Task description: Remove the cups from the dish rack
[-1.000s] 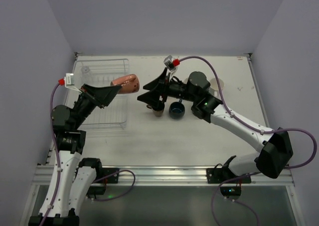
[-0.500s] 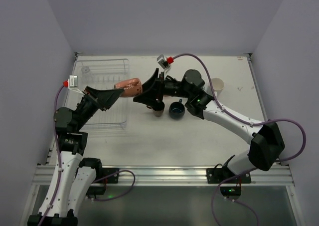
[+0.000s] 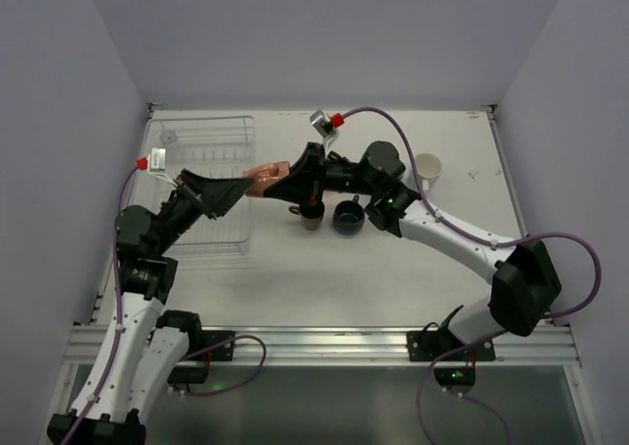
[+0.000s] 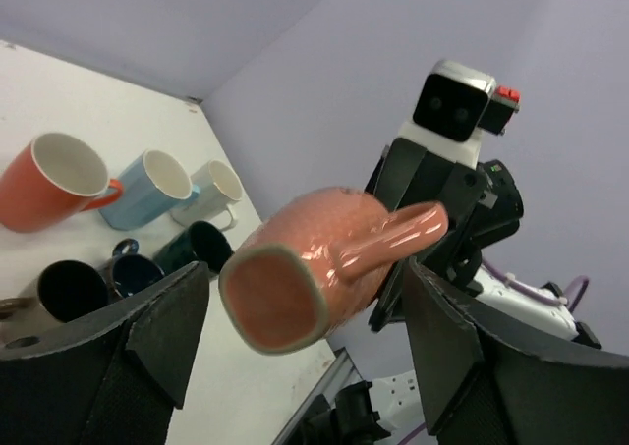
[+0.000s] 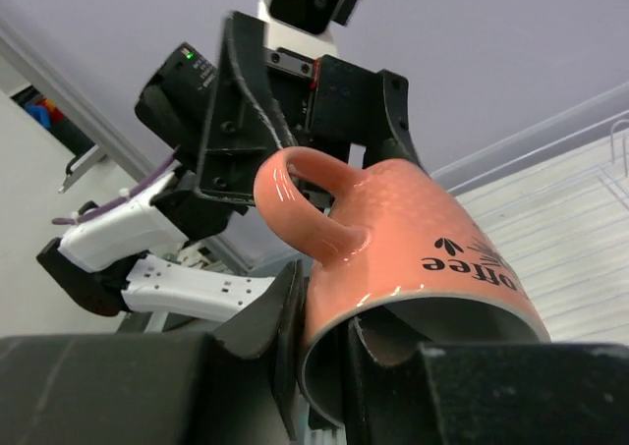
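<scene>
The salmon pink mug [image 3: 263,180] hangs on its side in the air between the two arms, right of the dish rack [image 3: 211,136]. My right gripper [image 5: 329,337] is shut on the mug [image 5: 423,239], pinching its wall beside the handle with one finger inside the mouth and one outside. My left gripper [image 4: 305,273] stands open around the mug's base [image 4: 285,303], with a gap on each side. On the table beyond stand orange [image 4: 54,182], light blue [image 4: 152,188], white [image 4: 214,192], dark green [image 4: 197,247], navy [image 4: 133,268] and dark brown [image 4: 64,293] mugs.
In the top view the dark brown mug [image 3: 311,216] and navy mug [image 3: 346,216] sit just below the right gripper [image 3: 290,175]. The white cup [image 3: 428,168] stands at the back right. The right arm covers the other mugs. Walls close the table's sides and back.
The right gripper has shut on the pink mug's rim and the left gripper has opened and let go of it. The left arm has moved a little toward the right gripper.
</scene>
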Available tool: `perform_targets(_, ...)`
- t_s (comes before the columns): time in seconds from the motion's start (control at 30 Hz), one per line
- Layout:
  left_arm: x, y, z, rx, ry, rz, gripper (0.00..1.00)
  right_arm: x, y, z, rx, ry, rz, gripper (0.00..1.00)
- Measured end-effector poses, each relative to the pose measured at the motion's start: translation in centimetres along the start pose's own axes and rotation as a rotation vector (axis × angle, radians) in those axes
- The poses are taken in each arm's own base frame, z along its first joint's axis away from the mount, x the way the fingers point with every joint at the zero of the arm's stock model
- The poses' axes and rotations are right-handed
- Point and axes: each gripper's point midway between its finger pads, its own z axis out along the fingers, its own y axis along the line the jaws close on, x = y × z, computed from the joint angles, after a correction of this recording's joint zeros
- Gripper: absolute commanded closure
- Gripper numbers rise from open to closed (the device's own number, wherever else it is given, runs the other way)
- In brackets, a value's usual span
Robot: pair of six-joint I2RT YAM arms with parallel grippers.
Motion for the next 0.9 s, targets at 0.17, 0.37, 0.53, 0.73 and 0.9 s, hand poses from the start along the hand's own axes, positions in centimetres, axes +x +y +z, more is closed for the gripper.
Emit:
perform_targets(0.17, -1.7, 0.7, 0.4, -0.124, -0.013, 0.136, 0.00, 2.8, -2.1, -2.1, 0.158, 0.050, 0.036, 1.00)
perform_targets(0.37, -4.1, 2.2, -1.2, -0.323, -0.054, 0.357, 0.00, 8.5, -5.3, -7.7, 0.461, 0.187, 0.091, 1.00)
perform_targets(0.53, -4.3, 5.2, -3.7, -0.491, -0.053, 0.477, 0.00, 14.5, -7.3, -15.2, 0.778, 0.338, 0.152, 1.00)
perform_targets(0.73, -2.8, 9.8, -5.7, -0.629, 0.005, 0.538, 0.00, 19.6, -9.4, -23.6, 1.125, 0.496, 0.222, 1.00)
perform_targets(0.9, -1.4, 12.6, -6.8, -0.690, 0.054, 0.553, 0.00, 20.3, -12.0, -27.4, 1.327, 0.549, 0.259, 1.00)
